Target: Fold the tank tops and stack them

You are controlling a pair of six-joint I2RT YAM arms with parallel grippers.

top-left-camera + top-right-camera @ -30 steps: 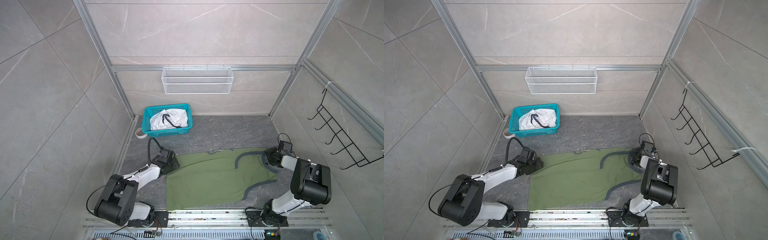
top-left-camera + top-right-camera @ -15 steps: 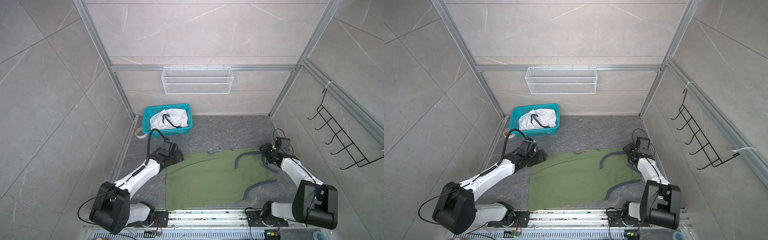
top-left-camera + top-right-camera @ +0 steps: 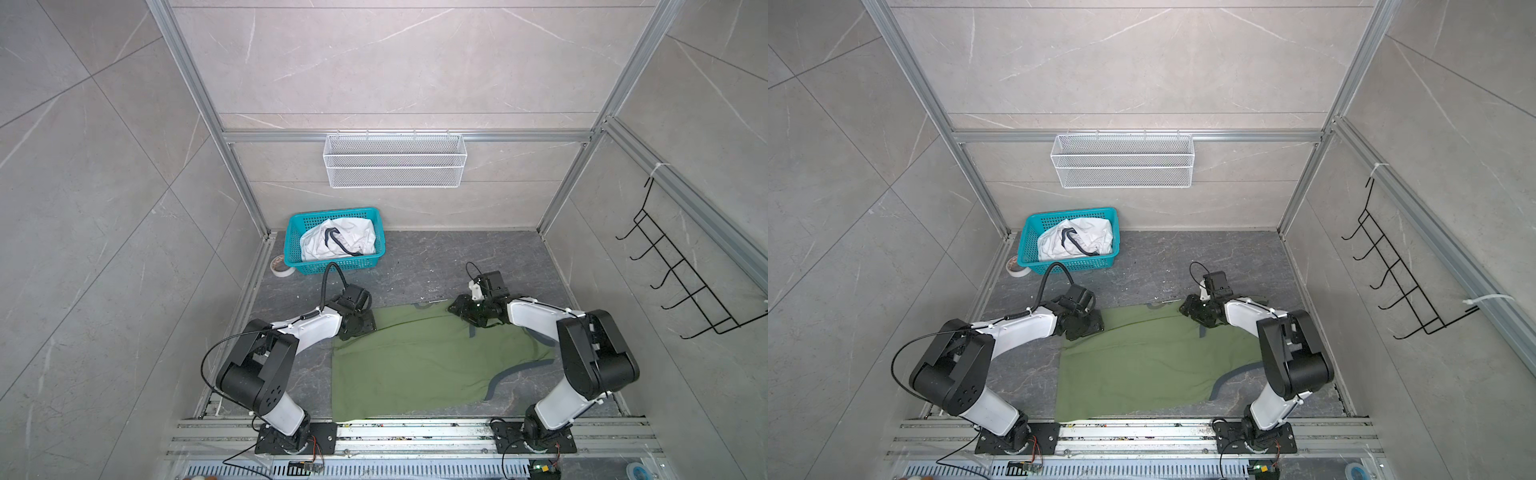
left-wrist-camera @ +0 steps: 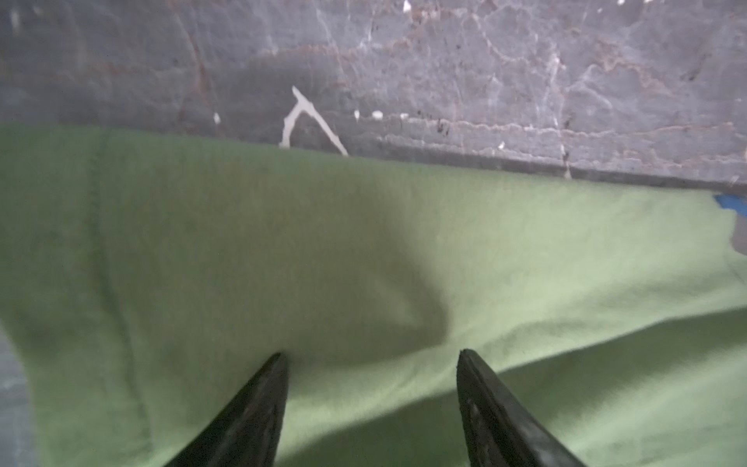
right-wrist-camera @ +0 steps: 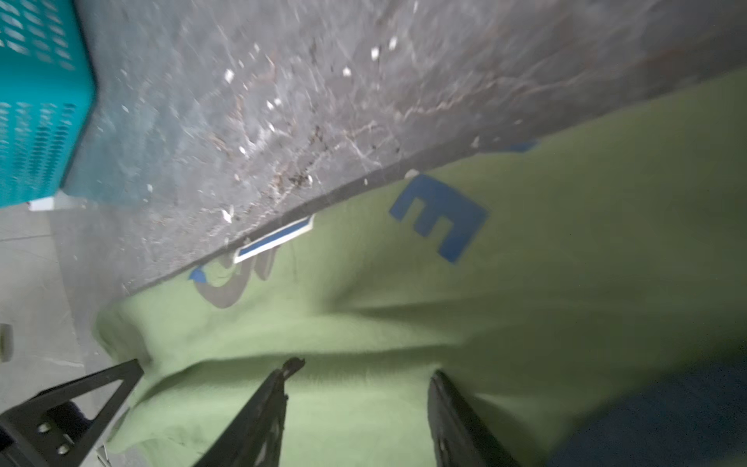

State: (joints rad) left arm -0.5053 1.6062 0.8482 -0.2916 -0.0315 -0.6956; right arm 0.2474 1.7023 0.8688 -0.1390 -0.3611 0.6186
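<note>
Floor layout, in a top view
The flat tank top [image 3: 415, 365] lies at lower centre; left gripper [image 3: 363, 327] at its upper left corner, right gripper [image 3: 460, 311] on its upper edge. A basket [image 3: 332, 266] above left holds the other tank top [image 3: 345, 241]; tape roll [image 3: 282, 266] beside it.

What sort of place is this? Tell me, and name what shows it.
Probably a robot test cell mocked up as a laundry corner: tile panels held in an aluminium frame, two arms bolted to a rail, and a teal basket holding a white tank top.
</note>
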